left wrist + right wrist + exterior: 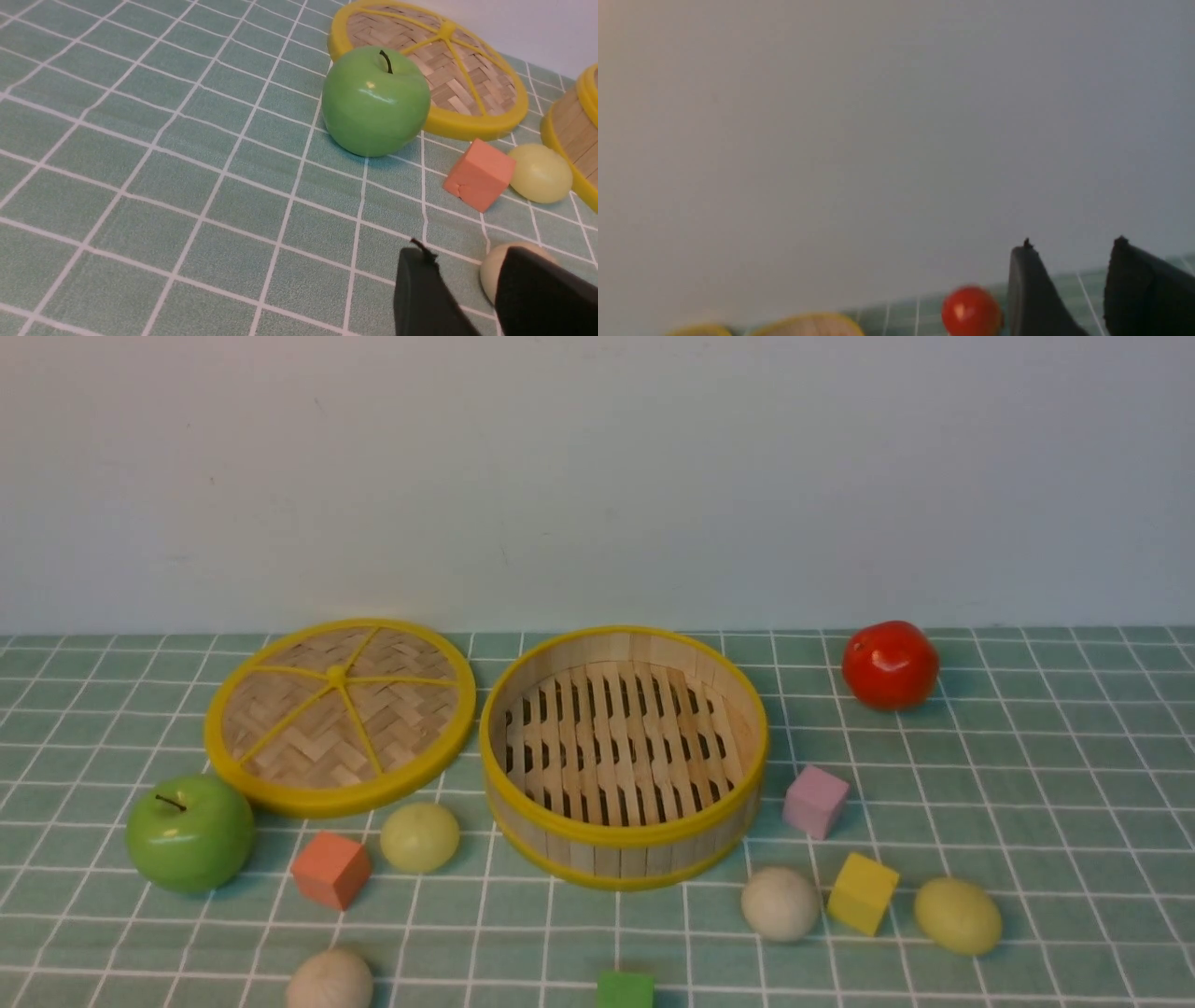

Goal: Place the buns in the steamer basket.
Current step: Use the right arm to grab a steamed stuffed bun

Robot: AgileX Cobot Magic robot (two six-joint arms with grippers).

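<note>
Buns on green grid cloth; wht wall

You see a plain white wall at twelve o'clock. A green cloth with white lines runs down to six o'clock.

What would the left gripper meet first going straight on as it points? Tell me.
Probably the off-white bun just ahead of the left gripper, partly hidden by it. Depth is unclear from the wrist view; the orange cube lies farther on.
</note>
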